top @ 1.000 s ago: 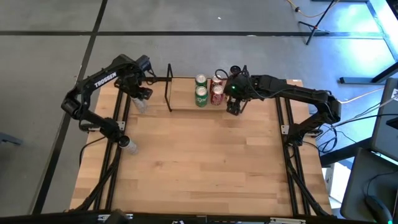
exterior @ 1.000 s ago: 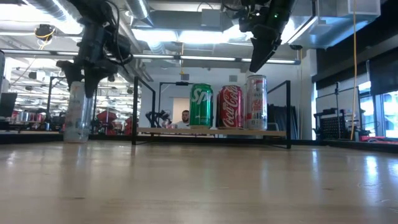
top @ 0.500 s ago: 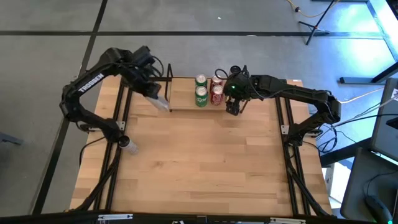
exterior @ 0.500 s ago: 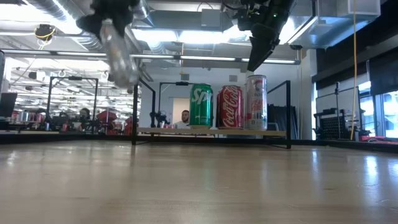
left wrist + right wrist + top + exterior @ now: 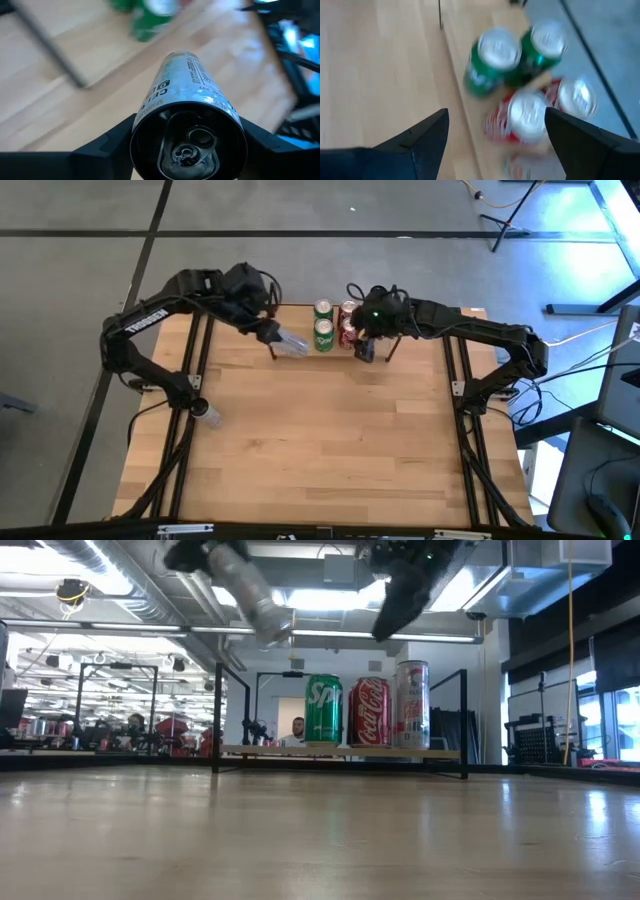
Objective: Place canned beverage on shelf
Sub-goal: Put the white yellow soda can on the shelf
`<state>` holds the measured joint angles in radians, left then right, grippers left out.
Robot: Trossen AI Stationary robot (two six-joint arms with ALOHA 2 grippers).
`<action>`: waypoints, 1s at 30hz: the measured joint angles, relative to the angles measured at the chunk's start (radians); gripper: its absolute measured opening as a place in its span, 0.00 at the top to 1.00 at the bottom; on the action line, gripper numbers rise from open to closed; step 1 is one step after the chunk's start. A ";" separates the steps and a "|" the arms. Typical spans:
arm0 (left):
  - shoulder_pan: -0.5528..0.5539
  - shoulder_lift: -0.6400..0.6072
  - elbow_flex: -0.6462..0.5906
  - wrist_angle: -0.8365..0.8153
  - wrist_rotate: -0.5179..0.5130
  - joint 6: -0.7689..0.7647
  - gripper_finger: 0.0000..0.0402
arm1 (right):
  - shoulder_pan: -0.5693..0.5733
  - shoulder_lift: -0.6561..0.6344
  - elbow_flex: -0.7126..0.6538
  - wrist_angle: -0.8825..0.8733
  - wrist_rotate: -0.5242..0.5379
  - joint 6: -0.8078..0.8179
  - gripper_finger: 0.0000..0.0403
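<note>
My left gripper (image 5: 268, 330) is shut on a slim silver can (image 5: 291, 344), high above the table just left of the shelf (image 5: 340, 751). In the low view the silver can (image 5: 256, 602) slants, lower end toward the shelf. The shelf (image 5: 296, 318) is a black rod rack on a wooden board at the table's far side. On its board stand green cans (image 5: 323, 332), red cans (image 5: 347, 332) and a white-and-red can (image 5: 412, 705). My right gripper (image 5: 365, 348) is open and empty, hovering above those cans (image 5: 492, 65). My left gripper pinches the silver can between its two fingers (image 5: 110, 142), on two opposite sides near its tab end (image 5: 187, 145). The fingers lie along the can from that end. The can is lifted clear and tilted, its other end (image 5: 275, 635) pointing down toward the shelf.
The shelf's upright end frames (image 5: 217, 715) stand at each end, with a bare stretch of board (image 5: 265, 750) left of the green can. A small clear object (image 5: 207, 414) lies near the table's left edge. Bare wooden tabletop (image 5: 330, 440) fills the near half.
My left gripper has carried the silver can up off the table near its far left corner and rightward toward the shelf, tipping it from upright to a slant. My right gripper has shifted a little left, over the cans on the shelf.
</note>
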<state>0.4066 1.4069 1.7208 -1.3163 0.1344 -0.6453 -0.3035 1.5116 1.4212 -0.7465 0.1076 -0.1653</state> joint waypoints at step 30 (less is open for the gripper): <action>-0.029 0.070 -0.002 0.342 -0.158 0.032 0.42 | 0.000 0.105 0.000 0.371 -0.178 0.056 0.23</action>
<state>0.3778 1.4770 1.7191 -0.9742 -0.0239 -0.6134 -0.3038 1.6165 1.4212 -0.3760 -0.0705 -0.1093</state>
